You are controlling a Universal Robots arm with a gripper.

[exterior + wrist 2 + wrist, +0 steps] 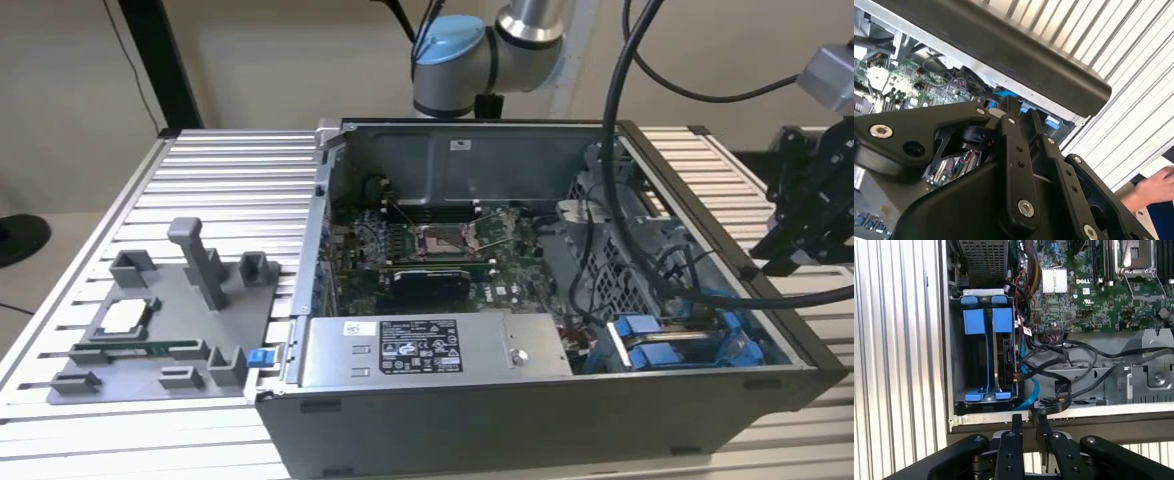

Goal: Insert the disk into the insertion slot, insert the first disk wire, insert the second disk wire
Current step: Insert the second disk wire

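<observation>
Disk [1005,347] on edge inside slot [985,396], near corner of case [534,415], the exterior view's right; probably seated there so wires [1081,346] reach. Jaws closed on a black cable, over case wall.

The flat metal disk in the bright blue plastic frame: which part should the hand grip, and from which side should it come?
Probably the bright blue plastic frame, by its end tabs, coming straight in through the open side of the grey metal case. The disk stands on edge in the grey metal bay, its flat faces hidden, and black cables crowd one side.
</observation>
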